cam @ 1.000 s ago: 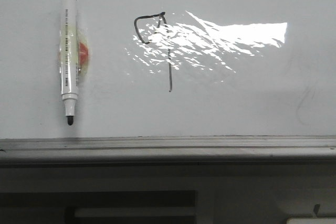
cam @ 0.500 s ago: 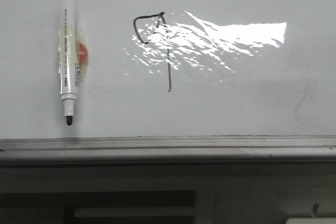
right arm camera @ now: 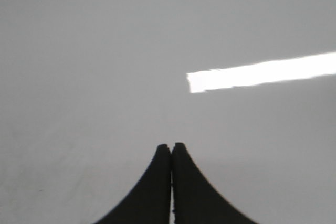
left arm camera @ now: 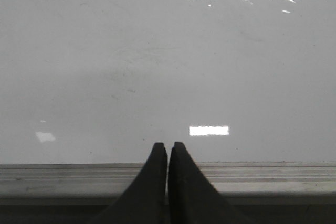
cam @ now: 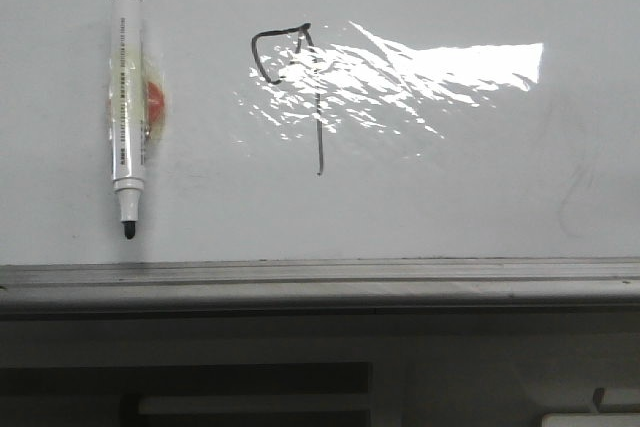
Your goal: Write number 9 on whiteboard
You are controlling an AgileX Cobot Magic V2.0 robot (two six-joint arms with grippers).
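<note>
Glossy whiteboard with glare, the number 9, grey frame strip below.

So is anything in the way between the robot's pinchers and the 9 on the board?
Nothing visible. The number 9 lies uncovered on the whiteboard; the marker pen lies off to its left. The left gripper and right gripper are shut and empty, with only bare board ahead.

Setting: office or lab workspace, type uncertain. Evidence: whiteboard with grey metal frame strip, marker pen on it.
</note>
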